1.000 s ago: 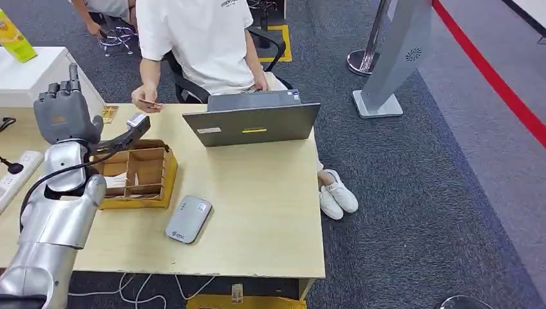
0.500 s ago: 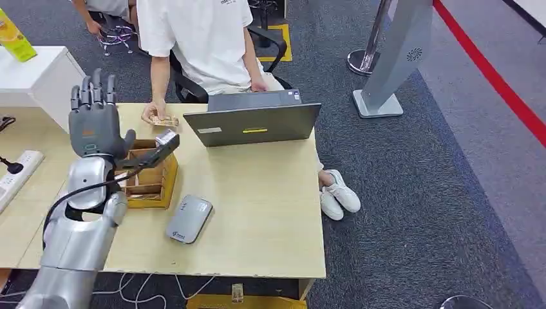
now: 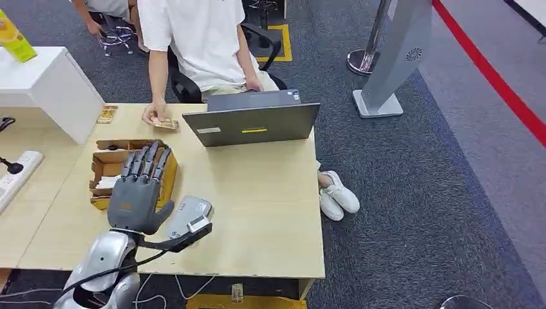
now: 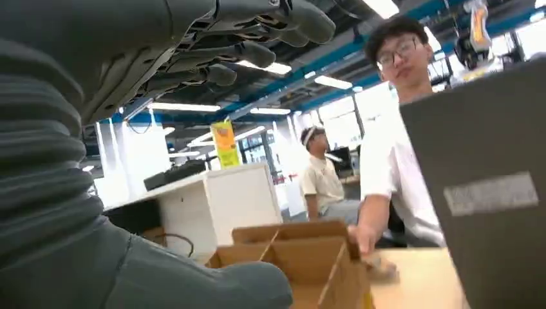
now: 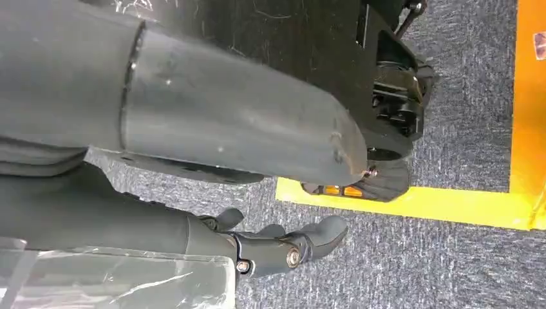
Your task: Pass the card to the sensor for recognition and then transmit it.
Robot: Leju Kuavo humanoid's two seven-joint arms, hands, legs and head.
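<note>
Card (image 3: 167, 123) lies on the table (image 3: 264, 193) under a person's hand (image 3: 153, 114) beside the laptop (image 3: 251, 121), while the left hand (image 3: 136, 193), fingers spread and holding nothing, hovers by the grey sensor (image 3: 190, 215) and cardboard box (image 3: 106, 161); the right hand (image 5: 283, 248) hangs empty, fingers loosely apart.

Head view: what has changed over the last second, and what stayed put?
The left hand has drawn back from the far side of the cardboard box toward the robot and now hangs over the box's near edge, beside the grey sensor, fingers apart and holding nothing. The person's hand has come down onto a card on the table. Box, sensor and laptop stayed put.
</note>
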